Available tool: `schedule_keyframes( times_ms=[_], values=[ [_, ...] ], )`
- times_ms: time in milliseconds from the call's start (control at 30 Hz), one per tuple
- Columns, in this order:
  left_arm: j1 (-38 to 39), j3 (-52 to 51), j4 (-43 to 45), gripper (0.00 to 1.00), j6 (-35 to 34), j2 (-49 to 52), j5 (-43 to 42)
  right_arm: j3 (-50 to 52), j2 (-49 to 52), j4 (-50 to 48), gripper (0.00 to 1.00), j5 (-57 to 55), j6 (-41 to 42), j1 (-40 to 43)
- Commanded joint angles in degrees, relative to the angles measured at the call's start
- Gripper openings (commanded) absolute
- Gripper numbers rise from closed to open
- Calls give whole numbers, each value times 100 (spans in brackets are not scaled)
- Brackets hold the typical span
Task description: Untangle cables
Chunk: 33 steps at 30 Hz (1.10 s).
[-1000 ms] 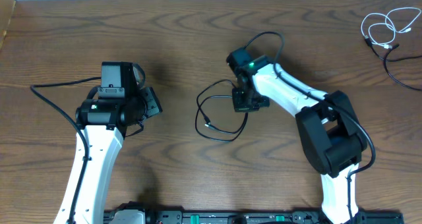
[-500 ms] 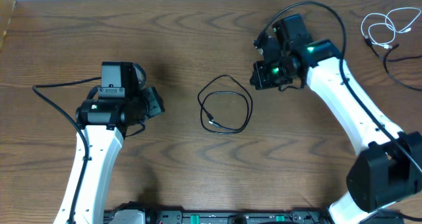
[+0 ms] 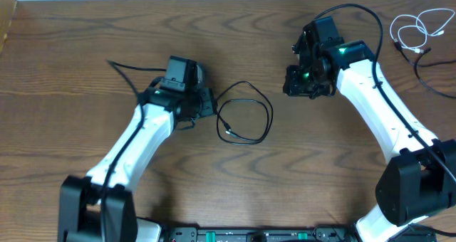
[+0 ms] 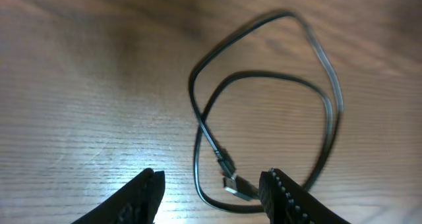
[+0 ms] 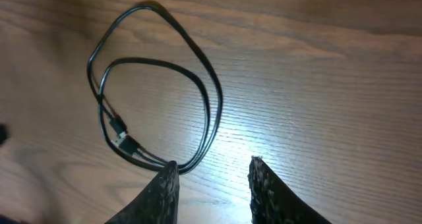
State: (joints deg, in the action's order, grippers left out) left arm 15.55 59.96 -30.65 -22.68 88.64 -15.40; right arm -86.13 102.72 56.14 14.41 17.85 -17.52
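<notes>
Three cables lie on the one wooden surface (image 3: 71, 50), and I have two tools over it. On the left, my left tool (image 4: 212, 179) sits just left of centre. Its two fingers (image 4: 148, 194) are parted and pinch nothing. In its wrist view the near-left part of a black cable (image 3: 244, 121) shows in the gap between them, lying on the wood. That black cable rests at the middle of the surface in two overlapping loops. Its two small plugs (image 4: 232, 178) lie close together inside the coil, on its left side.

To the right and a little farther back hangs my right tool (image 5: 214, 163), near the coil but apart from it. It is also released, its two fingertips (image 5: 165, 194) spread over bare wood.

The one white cable (image 3: 417, 30) is well apart in the far right corner, bunched in several small loops. Just near of it, two thin dark strands run off the right edge. They belong to the third cable.
</notes>
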Motion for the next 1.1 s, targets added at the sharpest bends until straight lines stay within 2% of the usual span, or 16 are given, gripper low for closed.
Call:
schedule_keyframes(
  times_ms=[0,267,400,633,867,900,933,1000,1067],
  values=[
    [162,26,216,52,-313,579,-48,70,55,37,33,-208,74,28],
    [479,26,619,51,-315,1375,221,81,55,177,35,-205,76,22],
    [522,26,640,46,-315,1497,529,81,55,195,35,-208,74,22],
    [763,26,664,45,-310,1633,1025,81,55,195,36,-210,74,22],
    [946,26,693,39,-315,1971,1054,85,55,203,36,-234,74,22],
    [973,26,706,38,-315,2070,1054,85,55,212,35,-234,74,22],
    [994,26,723,31,-315,2146,1051,85,55,212,35,-234,74,22],
    [1014,28,728,10,-315,2205,1047,87,55,212,34,-232,76,17],
    [1014,79,719,7,-310,2146,1008,87,55,210,29,-227,79,17]
  ],
)
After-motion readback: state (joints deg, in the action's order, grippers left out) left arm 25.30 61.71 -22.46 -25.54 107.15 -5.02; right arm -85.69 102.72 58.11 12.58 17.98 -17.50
